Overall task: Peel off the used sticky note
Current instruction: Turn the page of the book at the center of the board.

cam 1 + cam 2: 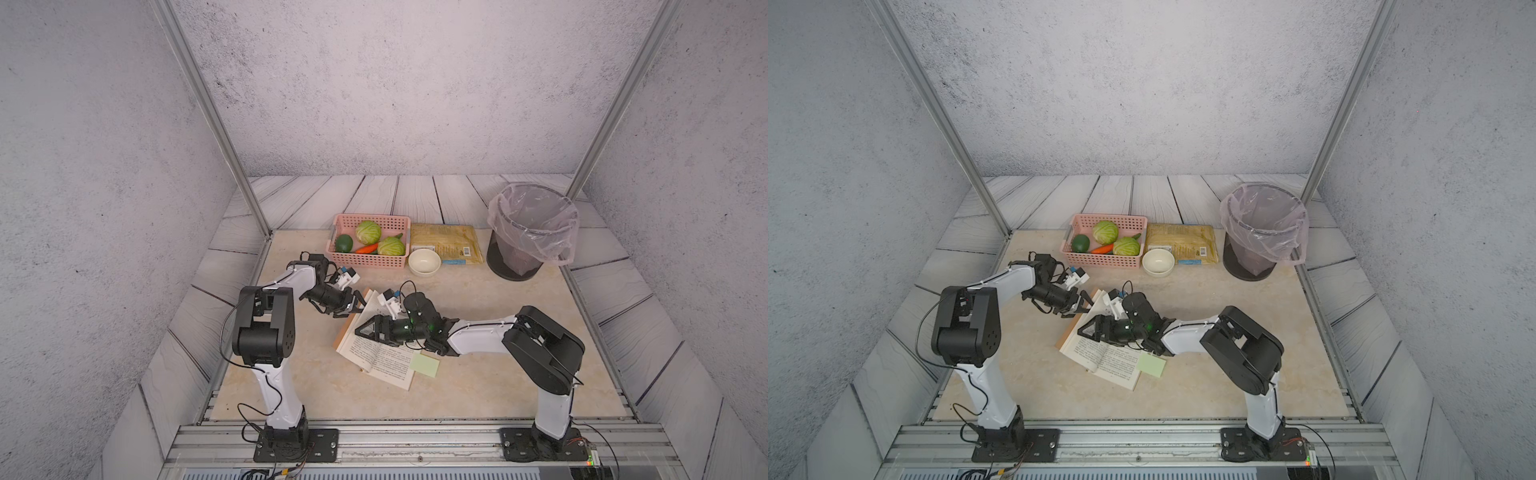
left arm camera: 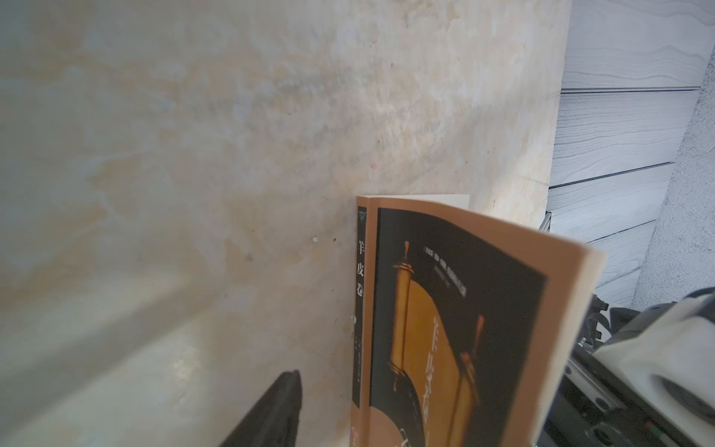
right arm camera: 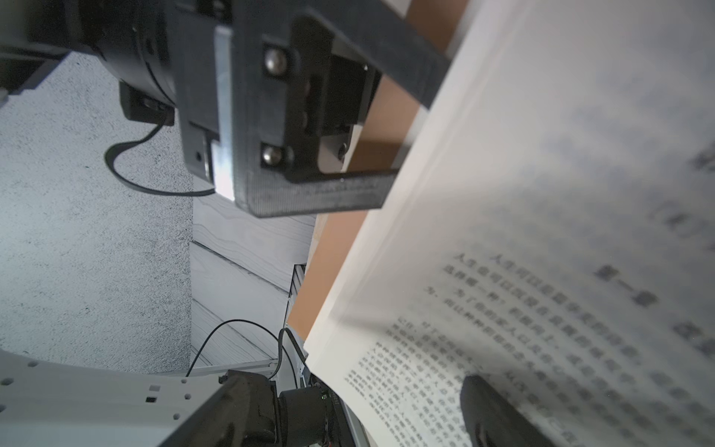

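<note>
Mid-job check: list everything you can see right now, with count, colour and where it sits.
book: 1, white pages and brown cover, lying open mid-table
sticky note: 1, pale green, on the book's page edge on the right arm's side, overhanging it
basket: 1, pink, far side of the table
cabbages: 2, green, in the basket
carrot: 1, orange, in the basket
dark green fruit: 1, in the basket
bowl: 1, white, beside the basket
packet: 1, yellow, flat between basket and bin
bin: 1, dark with a clear liner, far right
table: 1, beige marble
left gripper: 1, black, open, at the book's raised cover
right gripper: 1, black, open, on the pages
</note>
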Action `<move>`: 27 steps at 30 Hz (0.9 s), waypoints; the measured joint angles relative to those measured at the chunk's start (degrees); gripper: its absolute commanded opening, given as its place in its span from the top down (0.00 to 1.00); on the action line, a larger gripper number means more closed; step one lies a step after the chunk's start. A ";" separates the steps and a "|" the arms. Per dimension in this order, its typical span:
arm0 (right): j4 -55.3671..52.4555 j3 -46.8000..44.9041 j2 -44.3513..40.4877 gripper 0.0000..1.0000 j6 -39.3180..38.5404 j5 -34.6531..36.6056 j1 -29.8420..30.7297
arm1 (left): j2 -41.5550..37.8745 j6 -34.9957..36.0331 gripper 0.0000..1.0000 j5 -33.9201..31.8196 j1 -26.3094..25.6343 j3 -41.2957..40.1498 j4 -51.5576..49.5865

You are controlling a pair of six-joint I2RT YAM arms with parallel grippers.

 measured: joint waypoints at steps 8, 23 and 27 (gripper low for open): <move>0.00 0.00 0.00 0.10 0.09 -0.02 0.00 | 0.20 -0.39 0.40 -0.57 -0.26 0.00 -0.02; 0.22 0.00 0.00 0.11 0.22 -0.02 0.00 | -2.86 3.67 0.24 2.99 1.46 0.04 -4.02; 0.22 0.00 0.00 0.11 0.24 -0.04 0.00 | -3.52 5.66 0.23 3.98 1.68 0.04 -5.64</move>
